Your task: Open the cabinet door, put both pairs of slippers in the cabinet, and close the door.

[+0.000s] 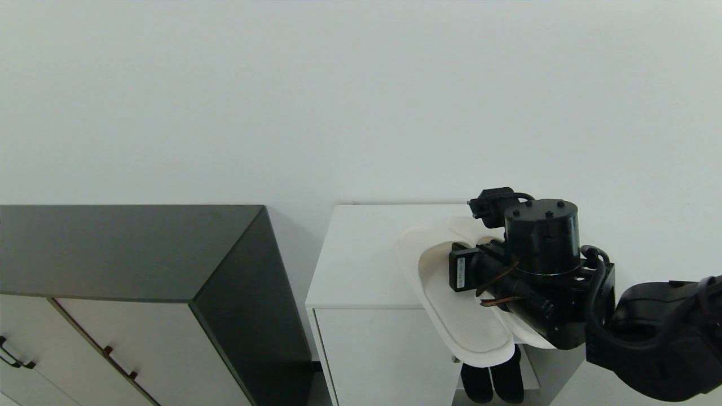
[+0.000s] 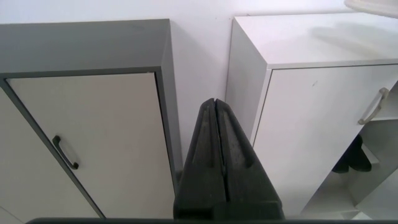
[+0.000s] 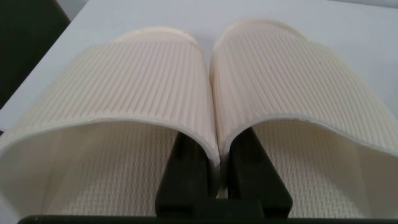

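Over the white cabinet's top (image 1: 361, 254), my right claw (image 3: 216, 158) is clamped on the cream slippers (image 1: 468, 321) — long axis front-to-back, open compartment (image 2: 380, 186) with black slippers (image 1: 492, 383) below; left claw (image 2: 216, 124) pressed together, farther off.

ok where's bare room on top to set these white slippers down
The dark cabinet top is bare. On the white cabinet top, the left part is free, from its left edge to the white slippers. The right part is crowded by the right gripper holding them. Black slippers stand inside that cabinet, below.
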